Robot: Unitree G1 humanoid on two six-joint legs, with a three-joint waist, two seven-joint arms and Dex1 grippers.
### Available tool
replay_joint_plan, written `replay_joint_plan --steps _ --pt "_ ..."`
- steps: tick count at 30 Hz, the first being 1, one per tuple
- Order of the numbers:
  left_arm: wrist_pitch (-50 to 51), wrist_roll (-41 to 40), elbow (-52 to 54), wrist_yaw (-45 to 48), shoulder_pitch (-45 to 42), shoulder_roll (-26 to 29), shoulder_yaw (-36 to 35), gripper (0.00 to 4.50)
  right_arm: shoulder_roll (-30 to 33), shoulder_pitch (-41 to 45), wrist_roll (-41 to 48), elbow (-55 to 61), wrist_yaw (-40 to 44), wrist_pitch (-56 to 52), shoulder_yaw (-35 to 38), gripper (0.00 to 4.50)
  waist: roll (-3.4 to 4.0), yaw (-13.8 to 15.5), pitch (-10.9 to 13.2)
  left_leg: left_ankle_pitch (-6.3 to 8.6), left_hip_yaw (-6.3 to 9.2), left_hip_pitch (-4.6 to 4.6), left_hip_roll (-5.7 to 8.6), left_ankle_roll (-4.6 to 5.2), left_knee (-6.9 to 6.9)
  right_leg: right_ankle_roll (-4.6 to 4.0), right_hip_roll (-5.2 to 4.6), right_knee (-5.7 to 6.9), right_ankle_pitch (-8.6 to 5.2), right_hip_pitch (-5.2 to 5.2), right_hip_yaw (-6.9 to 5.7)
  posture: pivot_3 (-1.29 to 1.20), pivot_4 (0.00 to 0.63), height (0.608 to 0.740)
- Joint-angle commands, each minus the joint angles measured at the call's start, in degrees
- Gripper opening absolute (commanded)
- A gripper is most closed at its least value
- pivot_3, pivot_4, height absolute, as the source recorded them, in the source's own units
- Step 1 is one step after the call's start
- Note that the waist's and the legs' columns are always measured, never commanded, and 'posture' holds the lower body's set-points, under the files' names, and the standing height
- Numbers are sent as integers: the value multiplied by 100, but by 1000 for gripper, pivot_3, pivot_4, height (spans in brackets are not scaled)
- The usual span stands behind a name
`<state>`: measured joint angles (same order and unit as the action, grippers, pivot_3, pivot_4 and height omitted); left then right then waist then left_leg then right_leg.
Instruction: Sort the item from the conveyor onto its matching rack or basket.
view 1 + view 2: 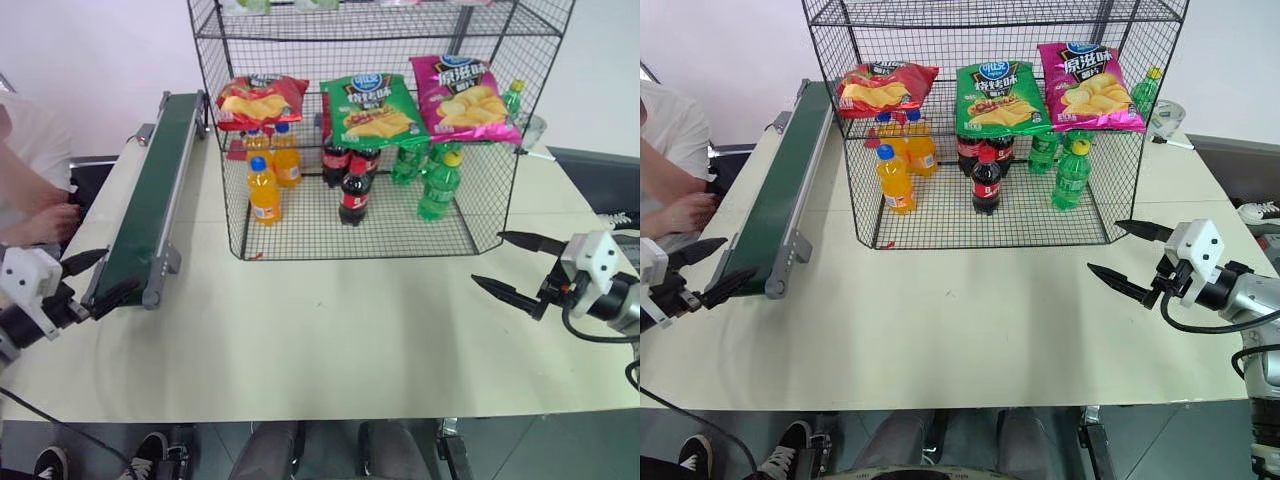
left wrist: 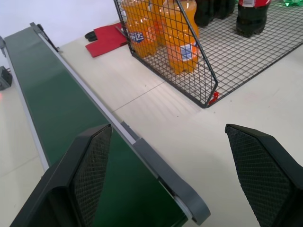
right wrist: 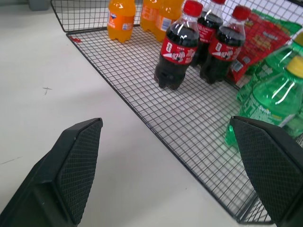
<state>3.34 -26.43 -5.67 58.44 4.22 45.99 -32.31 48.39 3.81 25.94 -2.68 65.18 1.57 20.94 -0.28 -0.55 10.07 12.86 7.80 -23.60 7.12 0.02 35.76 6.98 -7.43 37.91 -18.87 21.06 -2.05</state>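
The red crisp bag (image 1: 260,100) lies on the middle tier of the black wire rack (image 1: 360,215), at that tier's left end, tilted toward the front with its blue logo at the top. Beside it on the same tier sit a green bag (image 1: 371,108) in the middle and a magenta bag (image 1: 465,98) at the right. On the rack's floor below stand orange soda bottles (image 1: 265,190) under the red bag, cola bottles (image 1: 354,192) under the green one, and green soda bottles (image 1: 439,187) under the magenta one. The conveyor (image 1: 150,200) runs along the left of the rack on the pale counter (image 1: 330,330), its dark green belt bare. The left end effector (image 1: 88,285) hangs at the conveyor's near end, its two black fingers spread wide with nothing between them; one finger is over the belt and the other over the counter. The right end effector (image 1: 510,268) hovers over the counter just off the rack's front right corner, fingers likewise spread and empty. A person's arm (image 1: 35,215) rests at the far left, behind the conveyor.
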Motion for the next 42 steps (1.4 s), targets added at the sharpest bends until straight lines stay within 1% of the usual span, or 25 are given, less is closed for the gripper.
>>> replay_joint_plan --steps 1,4,7,14,22,28,34,38,42 --pt "-113 -67 114 -16 31 32 -139 3981 94 -84 139 198 223 83 115 4500 0 5 0 0 0 0 0 0 1 0 0 0 0 0 0 0 150 740" --pt "-90 -83 147 -19 13 12 -78 3981 117 -246 313 434 400 -104 130 4500 1 14 0 0 0 0 0 0 0 0 0 -1 0 0 0 0 150 740" --pt "-135 -57 153 -50 -51 -18 -20 3981 65 -228 250 432 322 -45 145 4500 0 5 0 0 0 0 0 0 -1 0 0 -1 0 1 1 0 150 740" --pt "-199 -26 140 -73 -93 -110 38 3981 -77 42 2 175 72 223 -17 4500 1 -3 1 0 -2 0 -1 0 -1 -1 2 0 1 4 6 0 150 740" --pt "-260 -1 113 -145 -133 -136 165 3981 -51 314 -142 -157 100 382 -179 4500 1 2 1 0 -3 0 -1 0 -2 0 3 -1 1 4 7 0 150 740" --pt "-98 1 172 -433 -162 -160 162 3981 -75 451 -168 -261 117 382 -257 4500 2 1 2 0 -3 0 -1 0 -1 0 3 0 1 5 7 0 150 740" --pt "-255 85 228 -495 -107 -222 233 3981 -46 573 -189 -368 126 401 -274 4500 2 -9 2 0 -4 0 -1 0 -2 0 4 0 1 5 9 0 150 740" --pt "-183 6 300 -437 -63 -237 236 3981 -23 597 -173 -386 175 406 -286 4500 2 -2 2 -1 -5 0 -1 -1 -2 0 4 1 2 6 9 0 150 740" --pt "-482 193 247 -609 -85 -260 171 3981 -82 625 -183 -361 129 392 -315 4500 2 -1 2 -1 -5 0 -1 -1 -2 0 4 1 2 6 10 0 150 740"
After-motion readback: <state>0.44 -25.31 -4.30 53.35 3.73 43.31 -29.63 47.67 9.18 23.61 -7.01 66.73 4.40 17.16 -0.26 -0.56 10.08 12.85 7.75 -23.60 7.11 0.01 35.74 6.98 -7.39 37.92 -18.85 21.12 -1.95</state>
